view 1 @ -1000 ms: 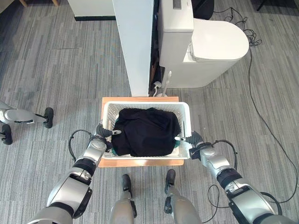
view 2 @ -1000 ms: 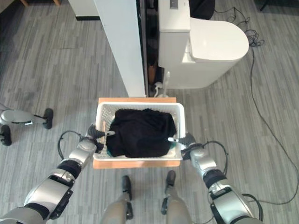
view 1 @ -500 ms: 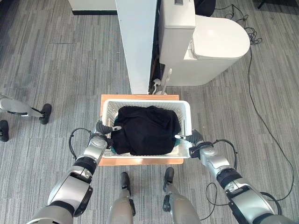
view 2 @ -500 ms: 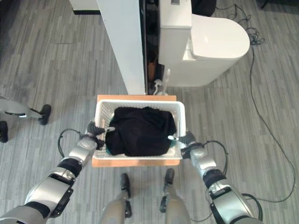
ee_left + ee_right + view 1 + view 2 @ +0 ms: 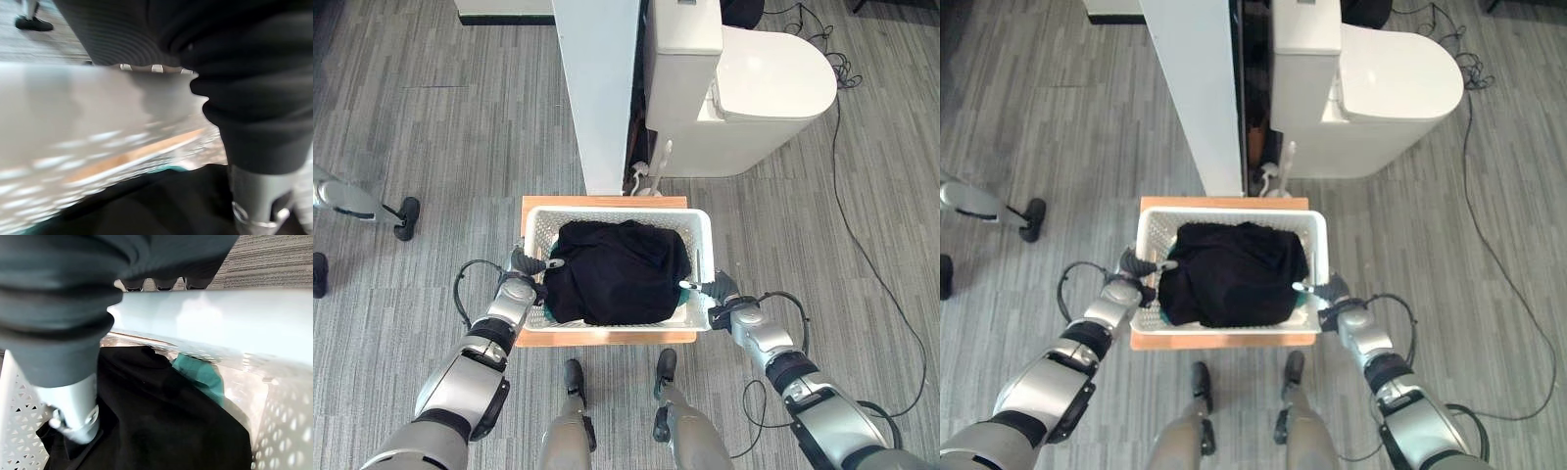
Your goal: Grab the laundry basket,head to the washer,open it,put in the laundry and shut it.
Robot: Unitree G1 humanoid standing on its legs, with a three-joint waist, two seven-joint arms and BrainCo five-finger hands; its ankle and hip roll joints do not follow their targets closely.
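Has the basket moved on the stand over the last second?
No. The basket keeps the same overlap with the wooden stand beneath; only the camera shifted.

White perforated laundry basket (image 5: 700,230); black garment (image 5: 619,270) over teal cloth (image 5: 198,372); orange-brown wooden stand (image 5: 597,339); grey striped floor (image 5: 440,137); white toilet (image 5: 754,88).

The place looked like a mock-up bathroom set inside a lab or office rather than a real home. A white toilet (image 5: 744,93) stood on grey striped carpet flooring (image 5: 431,137), beside a free-standing white partition panel (image 5: 599,93) instead of a tiled wall. A toilet brush (image 5: 658,168) leaned at its base, and the legs of another robot (image 5: 362,204) stood nearby.
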